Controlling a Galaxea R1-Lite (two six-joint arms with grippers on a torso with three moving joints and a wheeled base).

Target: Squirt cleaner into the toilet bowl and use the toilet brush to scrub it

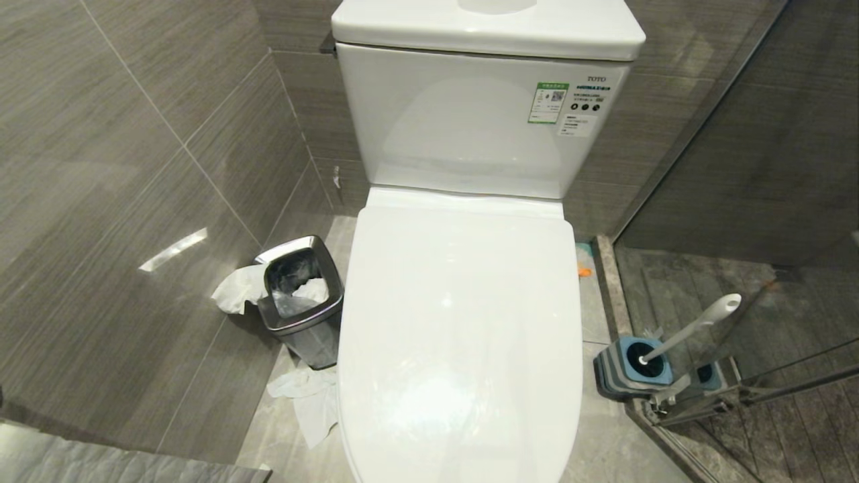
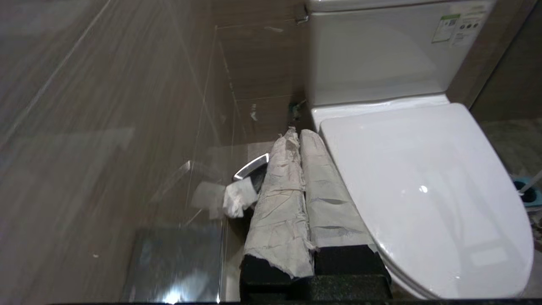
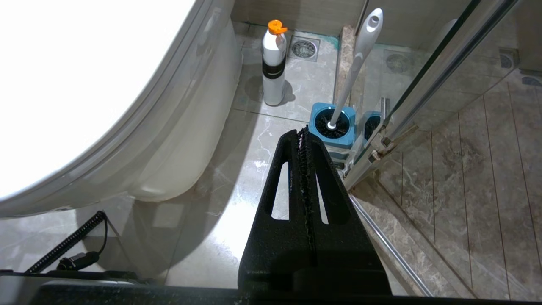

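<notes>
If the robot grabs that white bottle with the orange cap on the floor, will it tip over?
Probably easily. The bottle is tall and slim on a small base, standing free on the glossy floor tiles beside the toilet, so a sideways nudge might topple it. It looks like smooth plastic, likely slippery. How full or heavy it is cannot be seen.

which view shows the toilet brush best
The right wrist view: the toilet brush shows whole, handle upright in its blue holder. The head view shows it smaller, standing in its holder beside the glass door. The left wrist view catches only a sliver at the edge.
</notes>
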